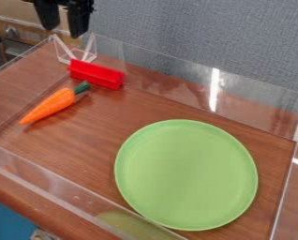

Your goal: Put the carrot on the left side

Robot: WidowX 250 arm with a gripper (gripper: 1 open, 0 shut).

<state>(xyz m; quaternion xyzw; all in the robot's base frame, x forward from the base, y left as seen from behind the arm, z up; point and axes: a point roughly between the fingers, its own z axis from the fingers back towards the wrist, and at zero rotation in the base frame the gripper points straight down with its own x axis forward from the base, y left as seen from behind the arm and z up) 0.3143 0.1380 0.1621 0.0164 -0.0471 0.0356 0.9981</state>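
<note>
The small orange carrot with its dark green stub lies on the wood-grain tabletop at the left side, tip pointing to the front left. My gripper hangs at the top left corner, well above and behind the carrot and not touching it. Its two dark fingers stand close together with nothing between them. Its upper part is cut off by the frame edge.
A red rectangular block lies just behind the carrot, below the gripper. A round light-green plate fills the right front of the tabletop. Clear acrylic walls border the table on all sides.
</note>
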